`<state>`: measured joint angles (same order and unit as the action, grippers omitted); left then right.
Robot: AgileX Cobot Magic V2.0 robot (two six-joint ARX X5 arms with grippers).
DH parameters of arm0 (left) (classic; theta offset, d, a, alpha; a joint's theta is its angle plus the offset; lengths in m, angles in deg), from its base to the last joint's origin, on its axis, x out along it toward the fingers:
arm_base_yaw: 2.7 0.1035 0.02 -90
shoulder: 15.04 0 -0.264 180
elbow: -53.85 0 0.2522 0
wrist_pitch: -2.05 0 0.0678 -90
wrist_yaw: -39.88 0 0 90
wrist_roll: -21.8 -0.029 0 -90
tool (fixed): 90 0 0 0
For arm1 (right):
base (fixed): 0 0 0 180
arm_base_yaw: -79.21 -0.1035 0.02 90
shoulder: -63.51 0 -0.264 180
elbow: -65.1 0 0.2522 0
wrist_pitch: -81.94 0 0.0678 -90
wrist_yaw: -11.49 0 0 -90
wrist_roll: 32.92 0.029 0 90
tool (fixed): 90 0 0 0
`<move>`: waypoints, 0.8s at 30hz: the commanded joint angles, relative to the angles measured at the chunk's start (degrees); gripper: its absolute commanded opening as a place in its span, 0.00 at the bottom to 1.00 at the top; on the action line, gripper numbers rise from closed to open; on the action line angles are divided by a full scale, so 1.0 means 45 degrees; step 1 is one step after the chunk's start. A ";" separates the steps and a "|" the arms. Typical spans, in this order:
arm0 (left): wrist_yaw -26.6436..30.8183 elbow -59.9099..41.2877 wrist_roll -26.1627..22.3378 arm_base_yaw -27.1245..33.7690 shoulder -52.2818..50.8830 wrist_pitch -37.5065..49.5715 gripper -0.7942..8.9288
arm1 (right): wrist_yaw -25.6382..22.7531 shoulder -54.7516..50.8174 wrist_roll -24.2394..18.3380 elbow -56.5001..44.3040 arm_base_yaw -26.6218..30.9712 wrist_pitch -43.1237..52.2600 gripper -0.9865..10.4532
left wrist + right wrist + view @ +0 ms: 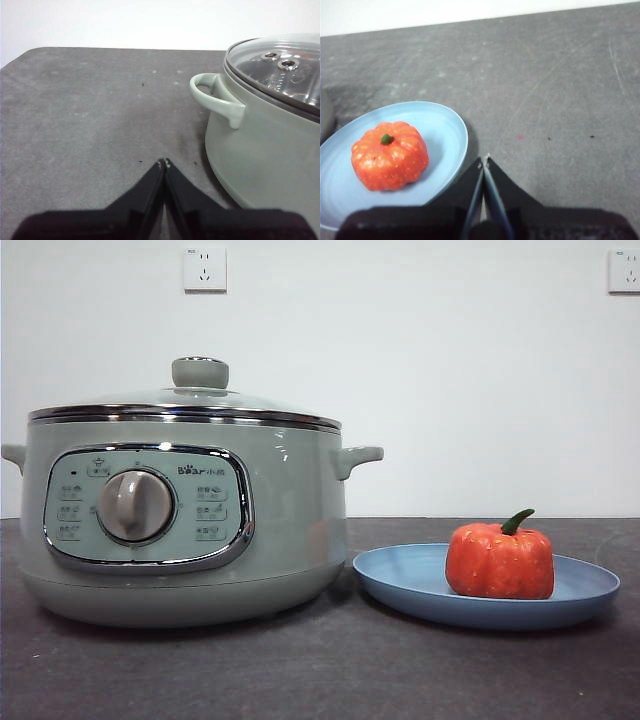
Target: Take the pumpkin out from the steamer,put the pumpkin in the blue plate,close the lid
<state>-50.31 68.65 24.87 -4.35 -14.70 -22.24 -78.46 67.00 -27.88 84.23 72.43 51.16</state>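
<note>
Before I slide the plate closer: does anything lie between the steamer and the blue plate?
No. The front view shows only bare table between the steamer and the blue plate.

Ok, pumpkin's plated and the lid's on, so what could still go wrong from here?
Little, by the look of it. The right gripper, jaws shut, sits close to the blue plate; a careless retreat could nudge its rim and shift the pumpkin. The left gripper, also shut, rests beside the steamer near its side handle; swinging that way might jolt the lid.
</note>
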 commanded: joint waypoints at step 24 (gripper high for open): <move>0.0010 -0.0199 0.0078 0.0039 -0.0049 0.0010 0.08 | 0.0602 -0.0758 0.0345 -0.0976 -0.0005 0.1209 0.09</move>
<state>-50.31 68.65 24.87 -4.35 -14.70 -22.24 -75.57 63.85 -27.25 80.62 72.43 56.23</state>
